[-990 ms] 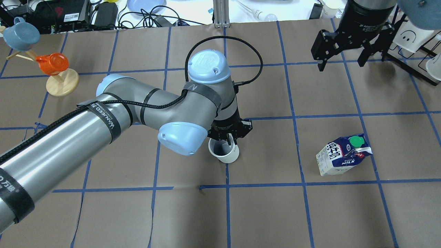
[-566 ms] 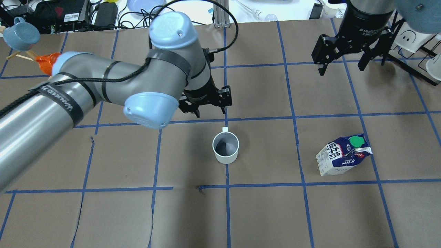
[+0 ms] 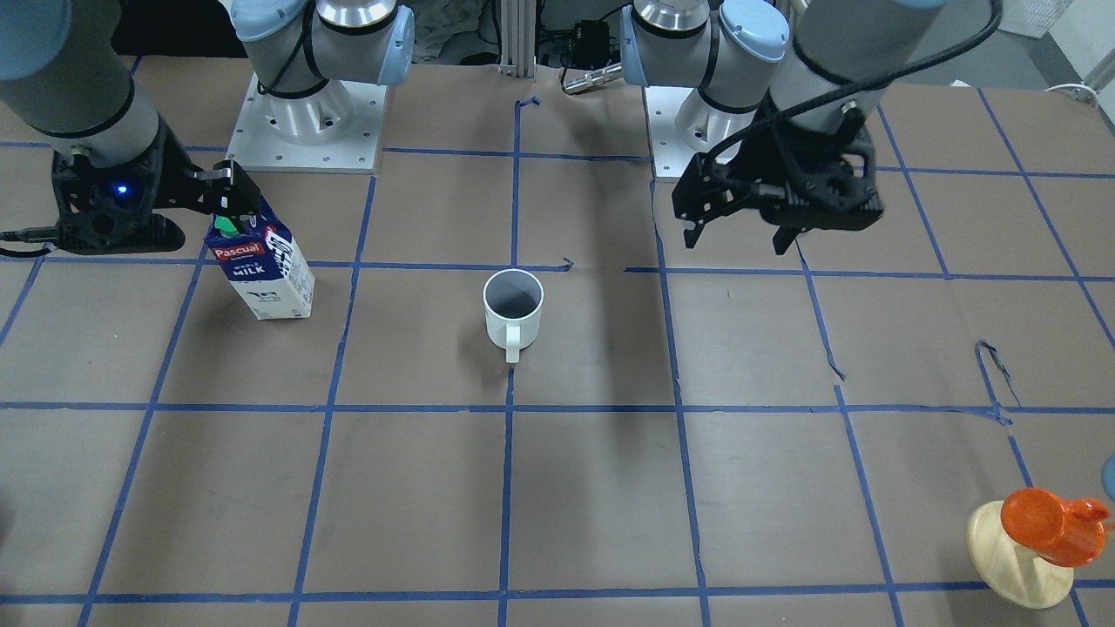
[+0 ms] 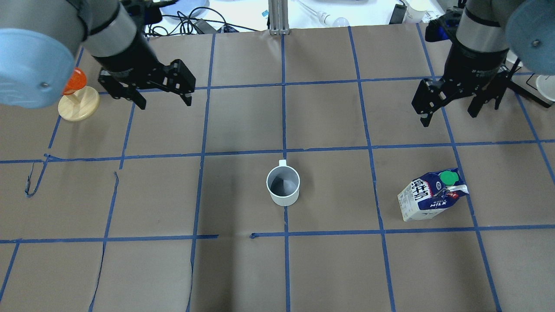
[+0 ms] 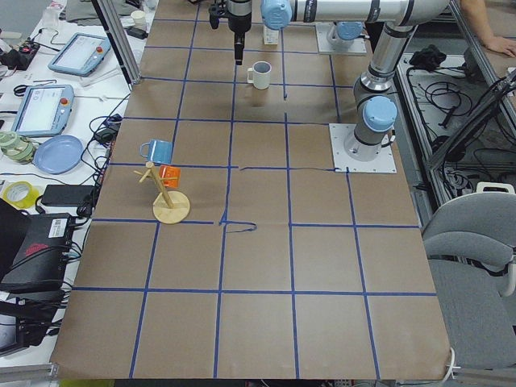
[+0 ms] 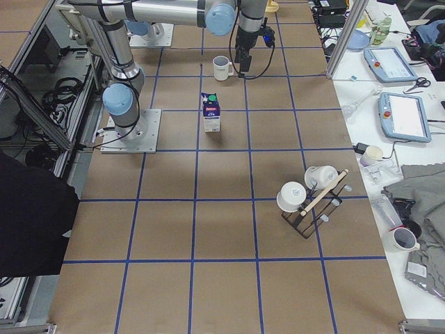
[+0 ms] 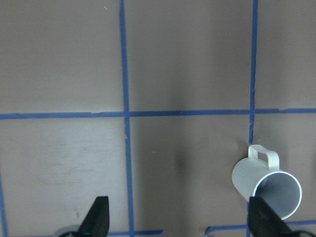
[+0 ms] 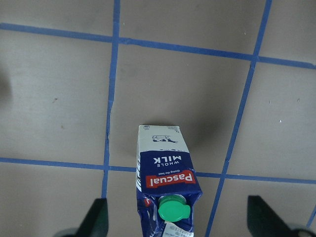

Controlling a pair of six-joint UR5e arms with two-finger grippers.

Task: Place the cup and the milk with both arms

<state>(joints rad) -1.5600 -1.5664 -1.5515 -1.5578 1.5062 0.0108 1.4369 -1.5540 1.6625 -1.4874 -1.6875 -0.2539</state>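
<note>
The table (image 4: 329, 268) is brown paper crossed by a grid of blue tape lines. The mug (image 4: 283, 187) is white outside and grey inside. The carton (image 4: 427, 203) is dark blue and white, with a red label carrying white lettering and a green cap (image 4: 447, 177). The left arm (image 4: 65, 11) and right arm (image 4: 481, 26) are grey with light-blue caps; the left gripper (image 4: 165, 104) and right gripper (image 4: 448, 119) are black. Off to one side, the cup (image 3: 1041, 514) is orange and its stand (image 3: 1015, 566) is pale wood.

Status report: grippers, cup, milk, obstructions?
Left gripper open, empty, clear of cup. Right gripper open, lined up over milk, not gripping. Cup and milk upright, apart. Nothing in the way.
</note>
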